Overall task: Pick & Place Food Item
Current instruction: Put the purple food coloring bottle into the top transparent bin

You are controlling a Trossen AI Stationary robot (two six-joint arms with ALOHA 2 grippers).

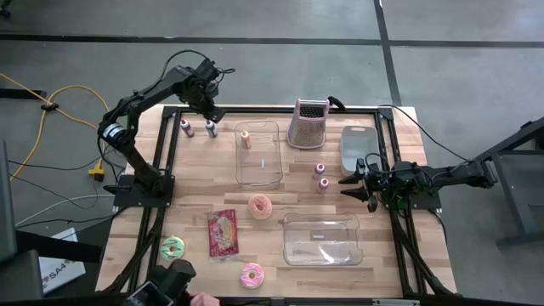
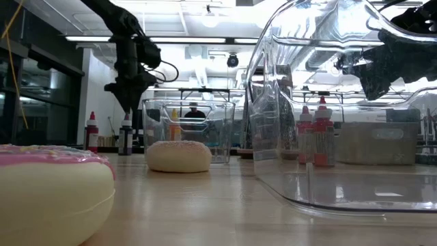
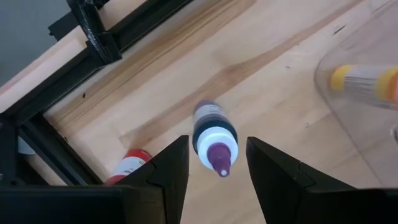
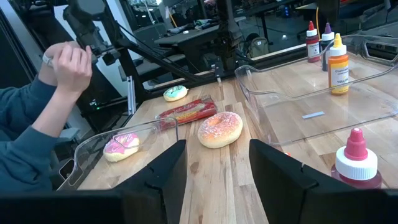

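A purple-capped bottle [image 3: 214, 134] stands upright on the wood at the table's far left [image 1: 211, 128], next to a red-capped bottle [image 1: 186, 127] [image 3: 129, 165]. My left gripper [image 3: 217, 168] hangs just above the purple-capped bottle [image 2: 126, 137], pointing steeply down. It is open, and in the left wrist view the bottle's tip shows in the gap between the fingers, touching neither. My right gripper [image 1: 347, 185] waits at the table's right side, held level and open, with nothing between its fingers [image 4: 217, 180].
A clear bin [image 1: 257, 153] holding an orange bottle [image 1: 246, 138] lies right of the bottles. Farther off are a pink grater [image 1: 308, 123], a grey tray [image 1: 357, 144], two pink-capped bottles [image 1: 321, 174], a peach donut [image 1: 259, 206], a red packet [image 1: 223, 232], a second clear bin [image 1: 323, 238] and two more donuts. A person's hand [image 4: 68, 62] shows beyond the near edge.
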